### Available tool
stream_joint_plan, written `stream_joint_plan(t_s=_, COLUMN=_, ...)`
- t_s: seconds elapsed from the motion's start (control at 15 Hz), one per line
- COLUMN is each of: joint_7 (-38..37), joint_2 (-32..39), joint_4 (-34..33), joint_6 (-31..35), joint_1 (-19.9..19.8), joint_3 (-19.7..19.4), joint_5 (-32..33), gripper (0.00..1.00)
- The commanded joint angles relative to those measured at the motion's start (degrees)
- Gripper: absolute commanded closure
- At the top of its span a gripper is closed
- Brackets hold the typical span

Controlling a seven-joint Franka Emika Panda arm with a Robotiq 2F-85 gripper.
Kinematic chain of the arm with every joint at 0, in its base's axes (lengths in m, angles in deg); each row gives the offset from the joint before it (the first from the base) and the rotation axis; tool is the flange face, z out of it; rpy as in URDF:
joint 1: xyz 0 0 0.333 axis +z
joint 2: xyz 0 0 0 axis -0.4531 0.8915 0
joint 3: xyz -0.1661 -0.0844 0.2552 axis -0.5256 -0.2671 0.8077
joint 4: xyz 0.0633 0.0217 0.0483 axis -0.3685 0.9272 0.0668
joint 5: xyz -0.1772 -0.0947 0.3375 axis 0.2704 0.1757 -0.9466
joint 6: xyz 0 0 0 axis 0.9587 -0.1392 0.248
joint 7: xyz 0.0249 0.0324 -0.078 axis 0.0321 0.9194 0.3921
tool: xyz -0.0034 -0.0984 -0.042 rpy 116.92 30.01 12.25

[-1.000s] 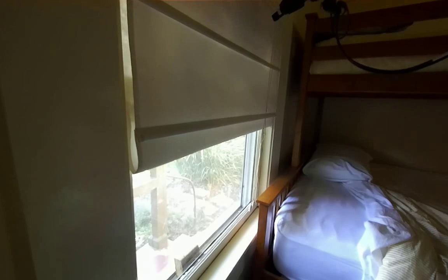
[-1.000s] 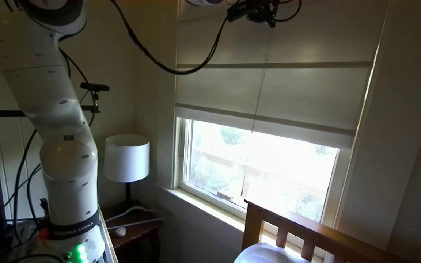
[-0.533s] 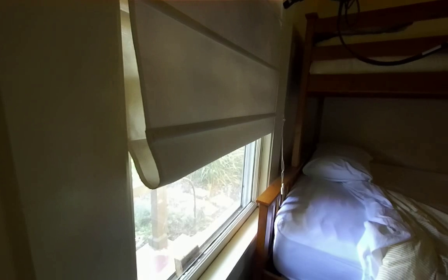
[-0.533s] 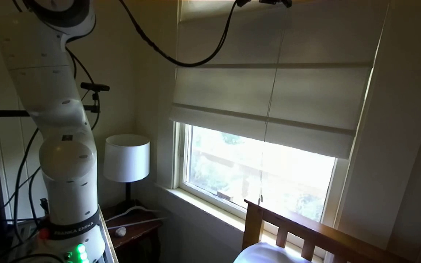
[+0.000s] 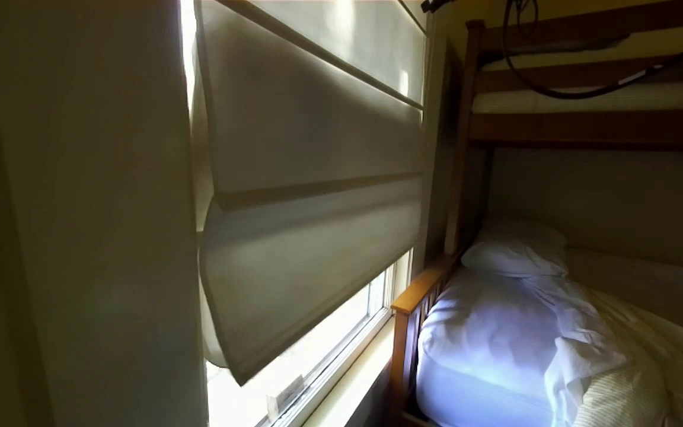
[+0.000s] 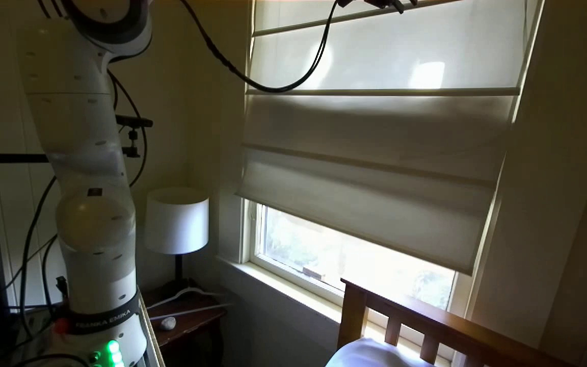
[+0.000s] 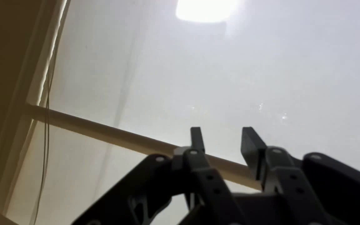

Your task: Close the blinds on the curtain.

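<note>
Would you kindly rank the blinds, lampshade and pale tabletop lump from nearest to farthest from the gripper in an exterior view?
1. Blinds: just behind the gripper, across the window.
2. Lampshade: lower, toward picture left.
3. Pale lump: lower still, on the table.

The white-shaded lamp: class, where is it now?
The lamp stands in the left half of an exterior view, on a small wooden table, between the robot arm and the window.
</note>
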Motion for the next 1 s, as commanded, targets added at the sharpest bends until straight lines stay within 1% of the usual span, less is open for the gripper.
stream_joint_plan(t_s=0.0, joint_7=0.6, joint_2=1.8, joint_4=-2.9, joint_6=-3.5, joint_1=0.5, joint_3=0.1, joint_5=-1.6, gripper=0.31)
stream_joint_plan(t_s=0.07, joint_7=-0.2, joint_2=1.1, joint_4=-1.4, joint_6=-5.4, joint_1=0.9, joint_3=0.7, joint_5=-0.9, gripper=0.25)
stream_joint_plan(t_s=0.13, joint_7=-0.9, joint_2=0.9, joint_4=-0.7, joint_6=-8.3, joint_1=1.0, joint_3=1.2, joint_5=-0.2, gripper=0.17)
stream_joint_plan(t_s=0.2, joint_7=-1.5, joint_2=0.2, joint_4=1.0, joint_6=-11.8, joint_1=1.3, joint_3=1.9, joint_5=0.2, gripper=0.11)
stream_joint_plan(t_s=0.27, joint_7=-1.7, joint_2=-0.3, joint_4=2.8, joint_6=-13.9, joint_1=1.7, joint_3=2.5, joint_5=0.5, gripper=0.05)
stream_joint_plan(t_s=0.33, joint_7=-1.8, joint_2=-0.9, joint_4=5.0, joint_6=-15.9, joint_1=1.9, joint_3=3.0, joint_5=0.3, gripper=0.01)
stream_joint_plan(t_s=0.53, joint_7=-3.5, joint_2=-2.3, joint_4=10.2, joint_6=-22.8, joint_1=1.6, joint_3=3.2, joint_5=-0.1, gripper=0.00)
stream_joint_plan(t_s=0.6, joint_7=-4.7, joint_2=-3.0, joint_4=12.6, joint_6=-21.4, joint_1=1.0, joint_3=3.3, joint_5=2.4, gripper=0.00)
stream_joint_plan(t_s=0.67, joint_7=-2.2, joint_2=-3.3, joint_4=14.6, joint_6=-20.1, joint_1=0.8, joint_3=2.4, joint_5=0.6, gripper=0.00)
stream_joint_plan(t_s=0.73, joint_7=-3.3, joint_2=-3.3, joint_4=15.5, joint_6=-20.3, joint_1=0.0, joint_3=2.0, joint_5=1.0, gripper=0.00)
stream_joint_plan(t_s=0.93, joint_7=-2.2, joint_2=-3.7, joint_4=18.9, joint_6=-20.2, joint_1=-1.4, joint_3=-0.8, joint_5=-2.6, gripper=0.00)
